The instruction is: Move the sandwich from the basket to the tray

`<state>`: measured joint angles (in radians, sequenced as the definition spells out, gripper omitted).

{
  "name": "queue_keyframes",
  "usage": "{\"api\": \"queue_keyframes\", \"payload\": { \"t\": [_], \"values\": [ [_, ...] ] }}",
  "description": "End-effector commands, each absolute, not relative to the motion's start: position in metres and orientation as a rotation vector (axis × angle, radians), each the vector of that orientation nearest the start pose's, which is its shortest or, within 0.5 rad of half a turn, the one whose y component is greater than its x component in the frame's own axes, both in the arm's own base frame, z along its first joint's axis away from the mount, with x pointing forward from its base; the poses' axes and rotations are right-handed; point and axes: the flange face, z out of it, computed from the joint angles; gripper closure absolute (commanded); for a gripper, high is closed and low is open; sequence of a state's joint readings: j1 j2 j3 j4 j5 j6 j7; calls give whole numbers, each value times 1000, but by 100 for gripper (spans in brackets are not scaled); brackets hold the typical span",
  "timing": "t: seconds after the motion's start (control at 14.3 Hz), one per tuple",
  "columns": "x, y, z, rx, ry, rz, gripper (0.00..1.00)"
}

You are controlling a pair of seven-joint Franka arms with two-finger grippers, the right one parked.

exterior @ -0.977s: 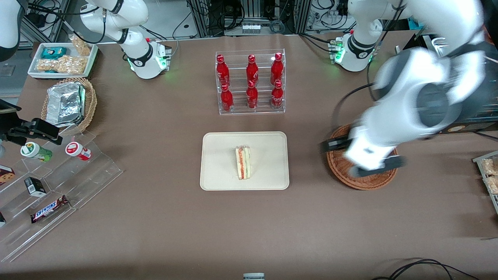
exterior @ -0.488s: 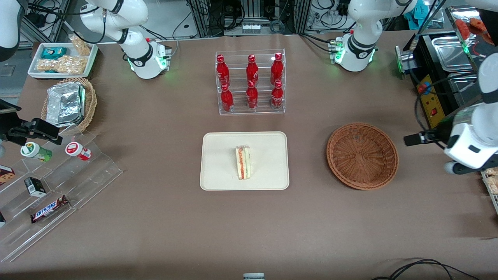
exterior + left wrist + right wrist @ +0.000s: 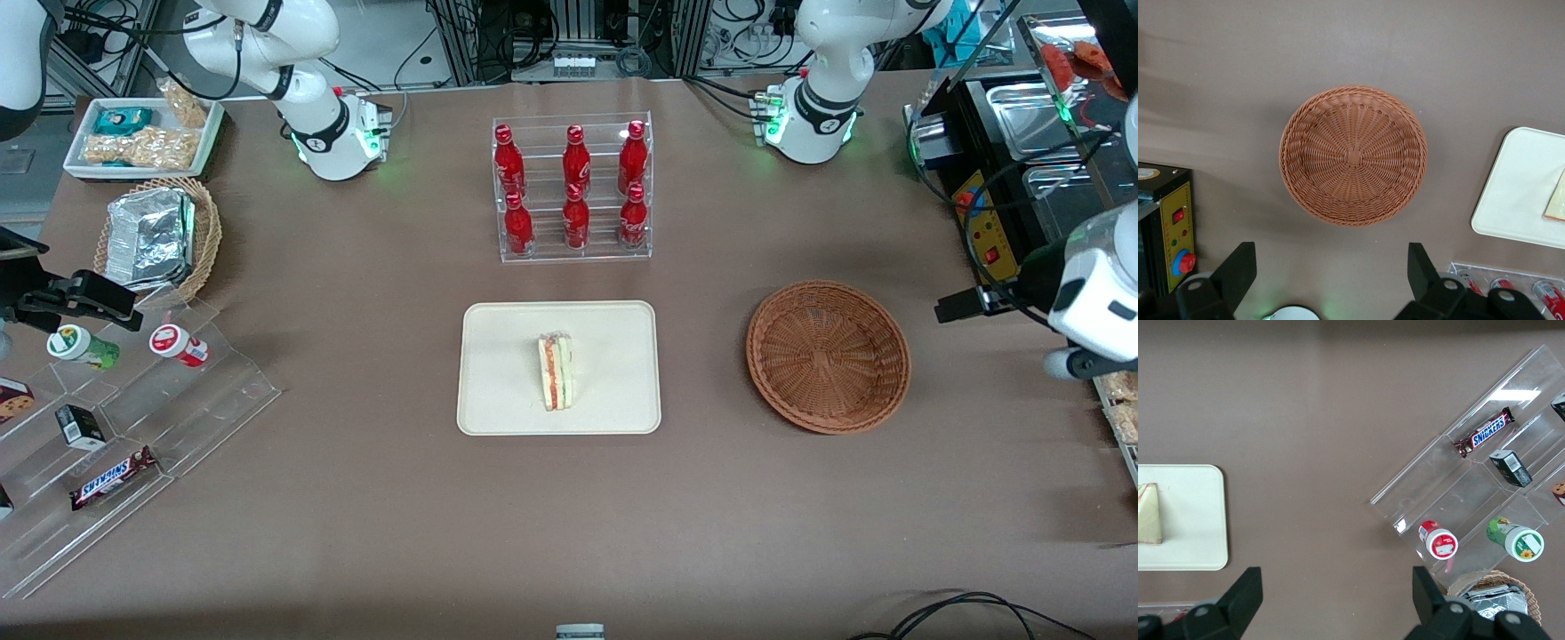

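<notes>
The left arm's gripper (image 3: 1331,280) hangs high above the brown table (image 3: 356,498), toward the working arm's end, with its jaws spread wide and holding nothing; the two black fingers (image 3: 1237,270) stand well apart and touch no object. In the wrist view the round, shallow, reddish-brown woven wicker basket (image 3: 1353,155) lies directly below the spread jaws, its strands radiating from a small central knot out to a braided rim, and it holds nothing. In the front view the same basket (image 3: 829,356) sits on the table, well apart from the gripper (image 3: 1062,351), which shows there at the picture's edge. The small triangular wedge sandwich (image 3: 555,372), pale white bread with orange-red and green filling layers in clear wrap, lies flat near the middle of the large, flat, cream-beige rectangular tray (image 3: 498,400) with rounded corners and a low rim. The tray lies beside the basket, toward the parked arm's end, with bare table between them. Farther from the front camera than the tray stands a clear acrylic stepped rack (image 3: 573,249) carrying six glossy red bottles (image 3: 576,160) in two rows.
</notes>
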<state>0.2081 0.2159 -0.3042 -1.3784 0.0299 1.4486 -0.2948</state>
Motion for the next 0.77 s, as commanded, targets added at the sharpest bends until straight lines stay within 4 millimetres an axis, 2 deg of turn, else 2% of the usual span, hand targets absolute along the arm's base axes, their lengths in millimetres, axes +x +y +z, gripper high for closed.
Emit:
{"api": "queue_keyframes", "payload": {
  "t": [0.0, 0.14, 0.21, 0.28, 0.42, 0.7],
  "values": [
    [531, -42, 587, -3085, -307, 35, 0],
    [512, -53, 603, -3055, -294, 112, 0],
    [509, -52, 622, -3046, -293, 171, 0],
    [509, -49, 628, -3043, -280, 258, 0],
    [510, -54, 635, -3032, -256, 264, 0],
    [507, -42, 641, -3052, -283, 248, 0]
  ]
}}
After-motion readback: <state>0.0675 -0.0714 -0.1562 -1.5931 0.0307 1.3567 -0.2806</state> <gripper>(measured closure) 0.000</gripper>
